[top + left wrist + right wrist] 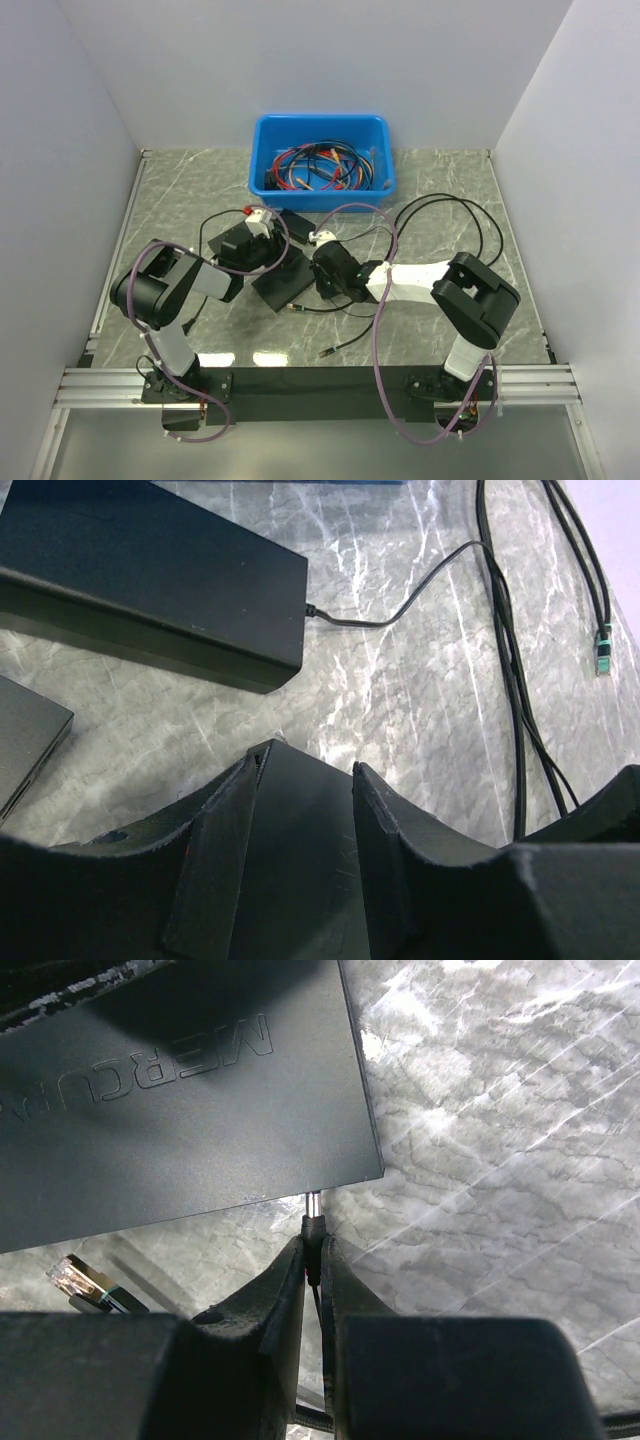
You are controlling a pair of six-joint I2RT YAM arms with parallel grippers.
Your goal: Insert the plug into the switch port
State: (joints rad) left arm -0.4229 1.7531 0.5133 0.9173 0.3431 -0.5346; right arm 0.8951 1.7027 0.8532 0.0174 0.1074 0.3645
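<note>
The switch (170,1110) is a flat black box marked MERCURY; in the top view it lies at table centre (285,288). My right gripper (312,1245) is shut on the plug (314,1228), a small black connector on a thin black cable. The plug's metal tip (313,1203) points at the switch's near edge and meets it; I cannot tell whether it sits in a port. In the top view the right gripper (320,275) is just right of the switch. My left gripper (310,755) is part open at a flat black body, apparently the switch's other side (300,860), left of centre (255,248).
A blue bin (385,150) of red and black cables stands at the back. A black adapter brick (150,590) with its cable lies beyond the left gripper. An Ethernet plug (85,1285) lies near the switch. A black cable loop (455,215) and a loose cable end (325,352) lie on the table.
</note>
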